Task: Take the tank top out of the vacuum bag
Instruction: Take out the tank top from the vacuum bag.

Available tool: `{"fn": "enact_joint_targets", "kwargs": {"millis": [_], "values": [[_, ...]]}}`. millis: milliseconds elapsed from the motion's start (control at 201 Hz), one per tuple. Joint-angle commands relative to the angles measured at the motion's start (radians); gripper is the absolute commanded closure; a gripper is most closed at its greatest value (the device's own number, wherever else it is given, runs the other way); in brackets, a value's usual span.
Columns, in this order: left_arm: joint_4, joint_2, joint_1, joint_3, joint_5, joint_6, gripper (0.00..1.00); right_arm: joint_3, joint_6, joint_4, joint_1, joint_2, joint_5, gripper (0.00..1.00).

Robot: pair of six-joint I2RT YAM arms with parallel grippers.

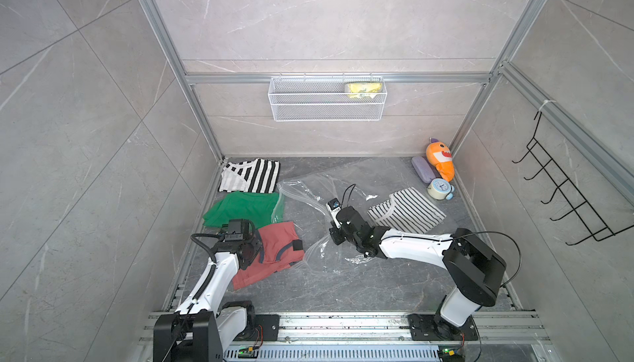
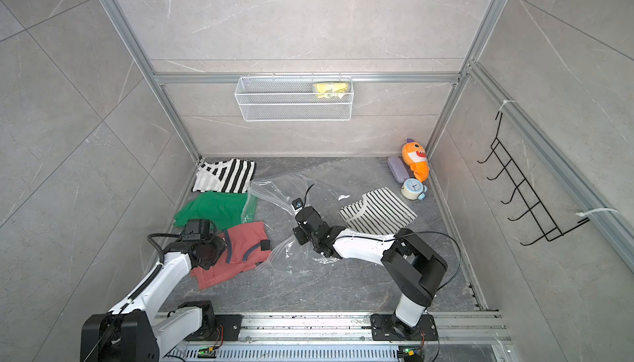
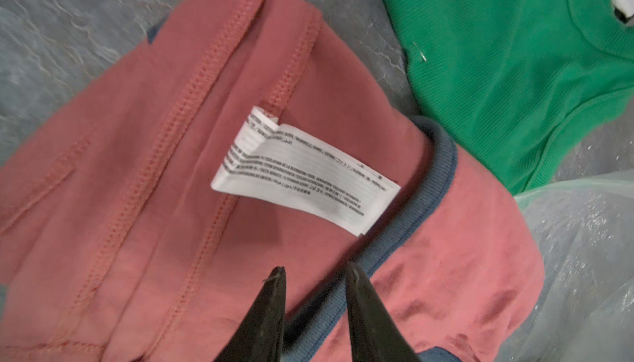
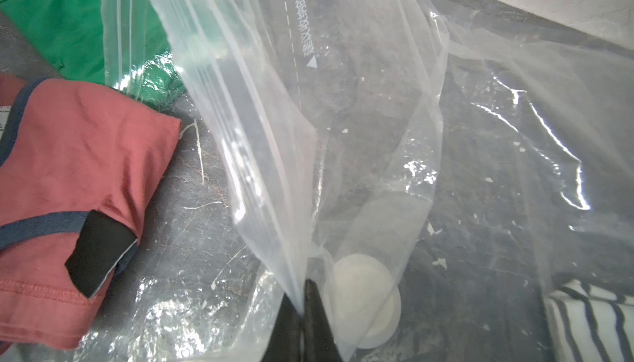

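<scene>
Risk first: the right gripper is pressed together on a thin fold of the bag at its zip edge, just beside the white valve; the film looks slick, so a pull could slip it free and the raised mouth would drop shut; a harder lift could drag along the striped top, which appears to lie under the plastic.

The left gripper is spread partway, one tip on either side of the blue trim of the red tank top; whether the tips touch the cloth cannot be told; closing there would likely catch the trim alone, so the garment might stretch and trail rather than lift; its edge nearest the bag could snag the film, or it could nudge the green top just beside it.

The tank top lies on the table at the near left, outside the bag as far as both top views show, its edge touching or just beside the plastic; the task looks far from done.

Pose: the left arm rises from its near-left base and bends forward, wrist turned down over the tank top; the right arm reaches low from its near-right base, leftward across the bag, holding the fold up off the table near the middle.
</scene>
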Motion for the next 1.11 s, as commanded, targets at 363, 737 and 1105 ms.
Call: {"fn": "enact_joint_targets", "kwargs": {"millis": [363,737,1105], "values": [[0.089,0.074,0.151,-0.052,0.072,-0.005,0.66,-0.031,0.013,0.037,0.003,-0.059,0.048,1.00],[0.121,0.122,0.302,-0.061,0.122,0.027,0.66,-0.031,0.006,0.033,0.003,-0.060,0.069,1.00],[0.126,0.232,0.481,-0.002,0.188,0.130,0.65,-0.033,0.004,0.035,0.003,-0.061,0.072,1.00]]}}
